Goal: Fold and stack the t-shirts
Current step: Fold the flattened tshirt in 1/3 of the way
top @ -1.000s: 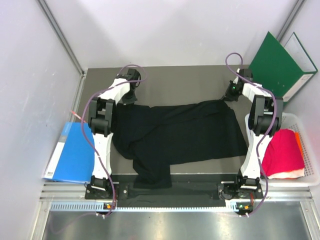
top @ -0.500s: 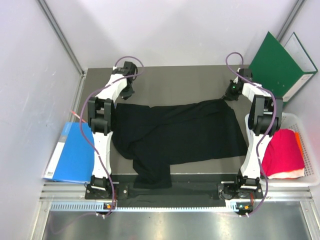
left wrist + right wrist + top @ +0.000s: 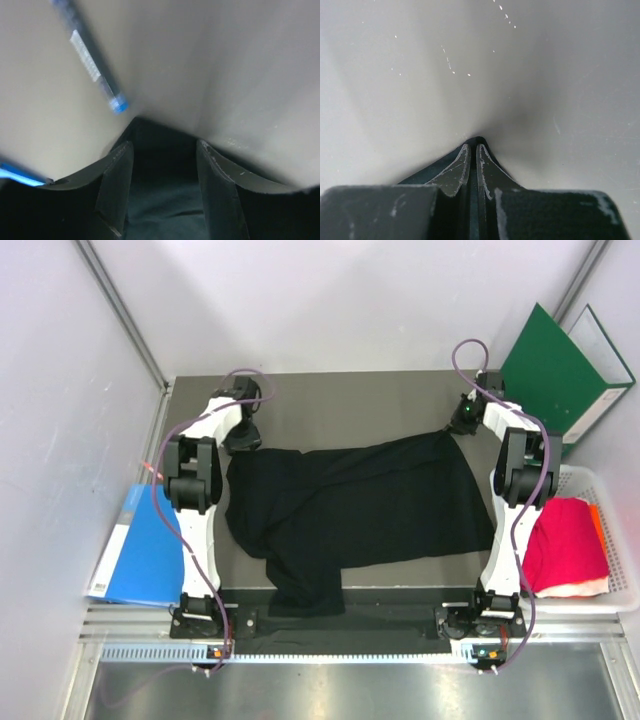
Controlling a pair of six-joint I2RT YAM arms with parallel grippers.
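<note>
The black t-shirt [image 3: 350,505] is laid spread across the grey table [image 3: 350,405], with one part reaching the near edge. Its far right corner is pinched between the closed fingers of the right gripper [image 3: 473,147]. The left gripper [image 3: 165,172] is positioned at the far left corner, fingers apart, with dark cloth visible in the gap. The magenta-red t-shirt [image 3: 565,540] is contained in the white basket [image 3: 590,480] at the right.

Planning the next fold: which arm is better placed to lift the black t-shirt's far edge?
Right: the right claw is shut on a far corner of the black t-shirt; the left claw is open, empty.
</note>
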